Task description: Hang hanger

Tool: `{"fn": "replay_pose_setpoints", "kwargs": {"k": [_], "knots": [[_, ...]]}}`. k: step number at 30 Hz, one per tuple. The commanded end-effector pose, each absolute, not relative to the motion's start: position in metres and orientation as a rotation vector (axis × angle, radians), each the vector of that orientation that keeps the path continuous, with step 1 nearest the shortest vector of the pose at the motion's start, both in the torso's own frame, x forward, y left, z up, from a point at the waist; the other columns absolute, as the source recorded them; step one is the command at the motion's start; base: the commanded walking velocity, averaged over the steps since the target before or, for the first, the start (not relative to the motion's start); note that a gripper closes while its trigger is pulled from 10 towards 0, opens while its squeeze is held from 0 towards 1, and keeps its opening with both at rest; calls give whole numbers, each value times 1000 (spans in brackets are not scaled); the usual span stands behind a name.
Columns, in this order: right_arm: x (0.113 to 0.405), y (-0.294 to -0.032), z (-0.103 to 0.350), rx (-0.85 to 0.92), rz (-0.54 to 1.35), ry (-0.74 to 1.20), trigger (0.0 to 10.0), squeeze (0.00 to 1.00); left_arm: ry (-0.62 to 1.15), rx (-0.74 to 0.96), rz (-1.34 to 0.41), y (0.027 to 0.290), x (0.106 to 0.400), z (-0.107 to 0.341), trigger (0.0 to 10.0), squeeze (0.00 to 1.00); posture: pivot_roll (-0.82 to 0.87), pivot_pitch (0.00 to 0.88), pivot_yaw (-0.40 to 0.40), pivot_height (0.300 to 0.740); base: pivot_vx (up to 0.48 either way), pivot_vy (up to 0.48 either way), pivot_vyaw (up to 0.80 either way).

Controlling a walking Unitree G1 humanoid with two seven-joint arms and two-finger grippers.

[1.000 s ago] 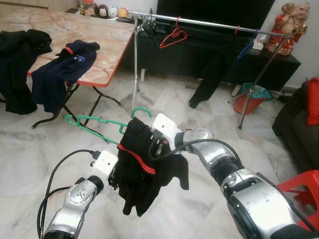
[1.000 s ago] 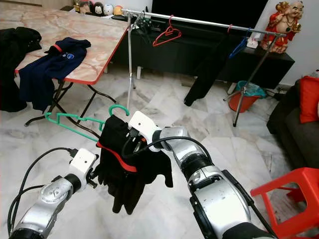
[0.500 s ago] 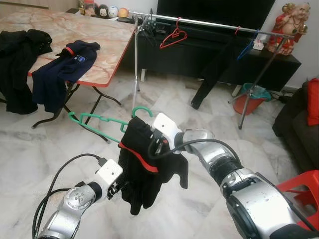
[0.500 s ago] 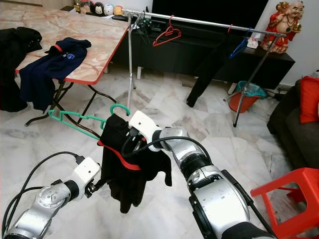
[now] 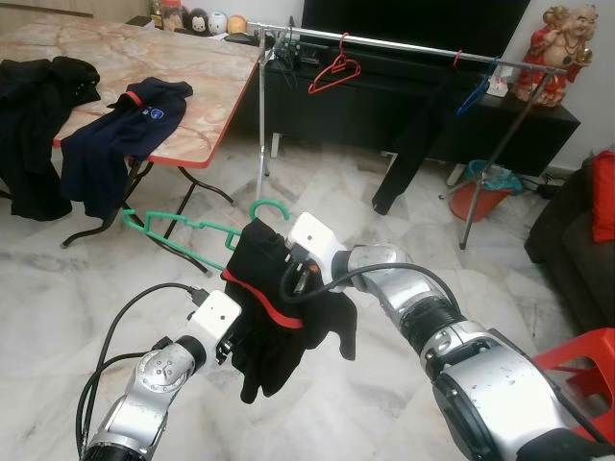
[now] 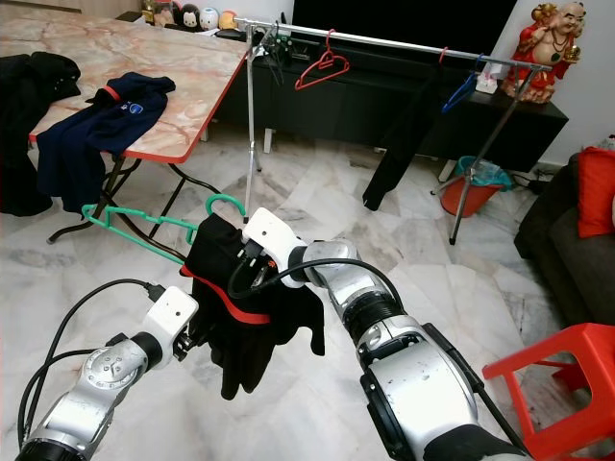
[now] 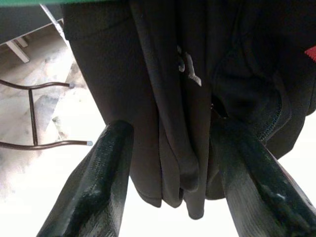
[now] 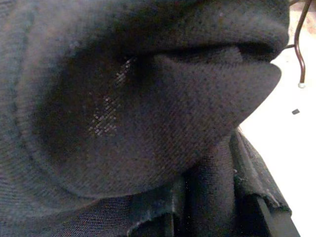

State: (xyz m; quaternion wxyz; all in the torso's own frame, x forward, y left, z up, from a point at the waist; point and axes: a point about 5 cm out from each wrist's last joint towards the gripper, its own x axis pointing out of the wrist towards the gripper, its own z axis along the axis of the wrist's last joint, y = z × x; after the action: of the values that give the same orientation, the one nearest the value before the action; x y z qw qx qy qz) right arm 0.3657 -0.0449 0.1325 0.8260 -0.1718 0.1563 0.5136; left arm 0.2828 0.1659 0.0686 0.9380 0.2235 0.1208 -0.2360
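A green hanger is held in the air over the floor, its hook pointing up. A black garment with red trim is draped over its right end. My right gripper is buried in the cloth at the hanger's neck and shut on the hanger. The right wrist view is dark fabric. My left gripper is at the garment's left side and open, with the hanging folds between its fingers. The clothes rail stands ahead, beyond both arms.
On the rail hang a red hanger, a blue hanger and a dark garment. A folding table with a navy shirt stands at the left. At the right are a red bucket, a sofa and a red stool.
My left gripper has risen back up against the lower part of the garment. The hanger and garment have shifted slightly left in my right gripper.
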Motion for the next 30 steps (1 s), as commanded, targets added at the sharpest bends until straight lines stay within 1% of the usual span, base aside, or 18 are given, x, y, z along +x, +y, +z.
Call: {"fn": "replay_pose_setpoints", "kwargs": {"k": [1, 6, 8, 15, 17, 21, 25, 27, 30], "knots": [[370, -43, 143, -351, 1089, 288, 10000, 0, 236, 456, -498, 161, 284, 70, 10000, 0, 228, 0, -174, 740, 0, 0, 0], [369, -38, 144, -344, 1099, 283, 10000, 0, 219, 473, -464, 159, 288, 71, 10000, 0, 230, 0, -176, 740, 0, 0, 0], [367, -31, 145, -336, 1120, 274, 10000, 0, 204, 460, -429, 157, 291, 73, 10000, 0, 229, 0, -176, 740, 0, 0, 0], [364, -24, 146, -321, 1153, 269, 10000, 0, 186, 469, -373, 159, 296, 75, 10000, 0, 231, 0, -176, 740, 0, 0, 0], [361, -22, 144, -322, 1177, 271, 10000, 0, 170, 490, -273, 163, 301, 76, 10000, 0, 231, 0, -176, 740, 0, 0, 0], [360, -23, 141, -324, 1187, 278, 10000, 0, 167, 503, -143, 172, 307, 77, 10000, 0, 223, 0, -176, 740, 0, 0, 0], [359, -23, 141, -323, 1192, 280, 10000, 0, 158, 491, -95, 176, 308, 78, 10000, 0, 223, 0, -176, 740, 0, 0, 0], [358, -23, 140, -321, 1201, 283, 10000, 0, 144, 441, -44, 180, 309, 79, 10000, 0, 220, 0, -175, 740, 0, 0, 0], [357, -22, 139, -321, 1209, 286, 10000, 0, 145, 440, -51, 179, 309, 76, 10000, 0, 220, 0, -175, 740, 0, 0, 0]]}}
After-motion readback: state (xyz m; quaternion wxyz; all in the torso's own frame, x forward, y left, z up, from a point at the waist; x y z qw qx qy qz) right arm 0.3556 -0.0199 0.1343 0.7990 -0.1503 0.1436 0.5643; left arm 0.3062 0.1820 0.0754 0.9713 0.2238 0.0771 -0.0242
